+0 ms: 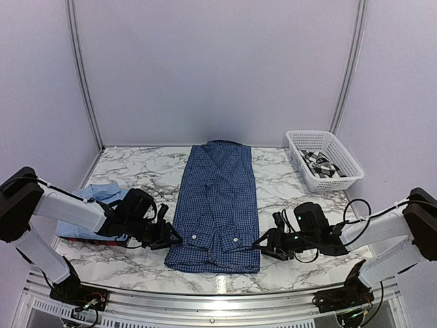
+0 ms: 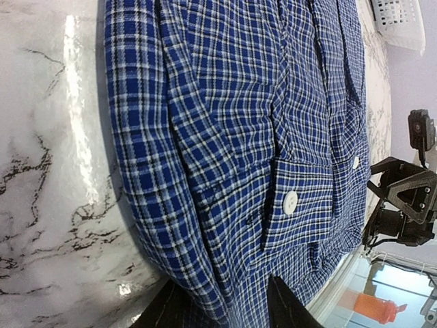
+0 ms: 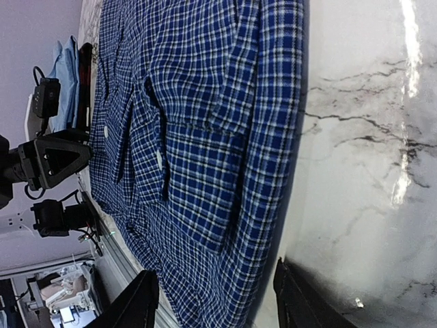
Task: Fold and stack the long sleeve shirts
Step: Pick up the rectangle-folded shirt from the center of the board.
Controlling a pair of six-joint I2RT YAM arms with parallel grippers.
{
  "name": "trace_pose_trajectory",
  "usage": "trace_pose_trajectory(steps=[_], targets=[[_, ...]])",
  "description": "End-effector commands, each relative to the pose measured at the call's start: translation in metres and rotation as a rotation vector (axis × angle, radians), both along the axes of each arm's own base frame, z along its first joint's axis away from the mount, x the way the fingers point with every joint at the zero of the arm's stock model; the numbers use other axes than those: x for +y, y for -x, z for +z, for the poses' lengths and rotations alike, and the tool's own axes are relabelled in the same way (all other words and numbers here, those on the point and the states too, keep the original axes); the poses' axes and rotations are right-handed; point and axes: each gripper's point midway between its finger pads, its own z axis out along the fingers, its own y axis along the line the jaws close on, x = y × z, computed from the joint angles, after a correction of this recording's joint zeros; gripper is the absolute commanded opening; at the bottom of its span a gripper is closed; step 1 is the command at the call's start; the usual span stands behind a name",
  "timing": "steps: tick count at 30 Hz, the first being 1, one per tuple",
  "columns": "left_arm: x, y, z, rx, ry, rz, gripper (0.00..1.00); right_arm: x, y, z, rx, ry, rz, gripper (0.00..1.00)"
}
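Note:
A navy fine-check shirt (image 1: 217, 205) lies flat in the middle of the marble table (image 1: 287, 178), folded into a long strip with both sleeves laid in and the collar at the far end. My left gripper (image 1: 175, 238) is low at the shirt's near left edge. In the left wrist view that gripper (image 2: 220, 281) stands open, and its fingers (image 2: 283, 307) straddle the cloth's edge (image 2: 205, 205). My right gripper (image 1: 263, 243) sits at the near right edge. In the right wrist view this gripper (image 3: 213, 268) is open astride the hem (image 3: 205, 171). A light blue shirt (image 1: 95, 195) lies folded at the left on a dark red one (image 1: 106, 240).
A white lattice basket (image 1: 341, 154) stands at the back right with a black-and-white checked shirt (image 1: 318, 162) inside. The table's metal front rail (image 1: 218, 297) runs just in front of the navy shirt's near hem. Purple walls close in the back and sides.

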Motion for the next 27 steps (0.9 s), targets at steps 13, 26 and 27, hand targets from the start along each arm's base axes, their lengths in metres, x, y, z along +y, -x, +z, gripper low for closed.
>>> trace_pose_trajectory(steps=[13, 26, 27], targets=[[0.025, 0.018, -0.044, 0.159, -0.084, 0.074, 0.26, 0.001, 0.009, -0.016, 0.099, -0.049, -0.044, 0.49], [0.020, 0.020, -0.045, 0.169, -0.089, 0.080, 0.14, 0.011, 0.000, -0.016, 0.107, -0.116, -0.044, 0.44], [0.019, 0.020, -0.045, 0.170, -0.088, 0.080, 0.13, 0.012, -0.001, -0.015, 0.107, -0.120, -0.041, 0.43]])
